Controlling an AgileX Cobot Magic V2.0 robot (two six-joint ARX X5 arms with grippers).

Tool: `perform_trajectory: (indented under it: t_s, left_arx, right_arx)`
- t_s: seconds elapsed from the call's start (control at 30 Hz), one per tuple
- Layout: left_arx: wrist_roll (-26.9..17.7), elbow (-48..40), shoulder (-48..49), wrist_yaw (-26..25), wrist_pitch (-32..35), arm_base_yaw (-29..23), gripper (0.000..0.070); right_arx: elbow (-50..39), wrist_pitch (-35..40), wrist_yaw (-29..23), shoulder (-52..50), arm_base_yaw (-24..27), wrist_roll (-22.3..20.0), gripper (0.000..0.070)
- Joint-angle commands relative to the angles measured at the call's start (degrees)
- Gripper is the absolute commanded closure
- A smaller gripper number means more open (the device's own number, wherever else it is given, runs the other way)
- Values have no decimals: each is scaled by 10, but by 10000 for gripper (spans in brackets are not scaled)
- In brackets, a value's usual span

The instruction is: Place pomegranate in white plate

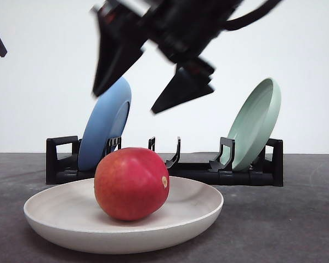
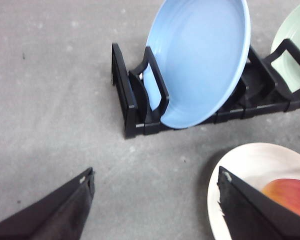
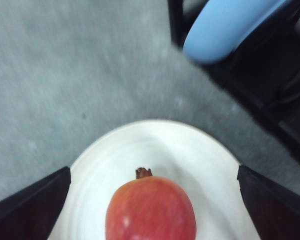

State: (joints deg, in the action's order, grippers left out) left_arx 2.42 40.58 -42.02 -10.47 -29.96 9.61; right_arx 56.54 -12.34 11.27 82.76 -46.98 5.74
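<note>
The pomegranate [image 1: 131, 183] lies in the white plate [image 1: 203, 213] on the grey surface [image 1: 285, 230], free of both arms. The right jaws [image 1: 145, 90] hang spread wide above it, empty, clear of the fruit. The left jaws [image 2: 155, 200] are also parted and empty, beside the plate, near the blue plate [image 2: 200, 60] in the rack [image 2: 127, 107].

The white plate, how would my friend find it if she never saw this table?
Find the black rack at the back. The white plate lies flat before it, holding the pomegranate. The blue plate and green plate stand upright.
</note>
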Motion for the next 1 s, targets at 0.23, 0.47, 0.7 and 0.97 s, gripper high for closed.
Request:
perform_trajectory:
  t_s: [0.23, 0.47, 0.7, 0.97]
  left_arx:
    - [3, 5, -3, -1, 12, 1, 231]
    - [3, 5, -3, -1, 8, 1, 231]
    - [3, 5, -3, -1, 2, 1, 231]
    - [1, 5, -3, -1, -16, 1, 230]
  right_arx:
    - [-127, 37, 69, -137, 99, 14, 48]
    - [-192, -1, 84, -227, 206, 15, 48]
    - [-245, -39, 84, -297, 310, 11, 49]
    - [-255, -50, 49, -311, 373, 9, 48]
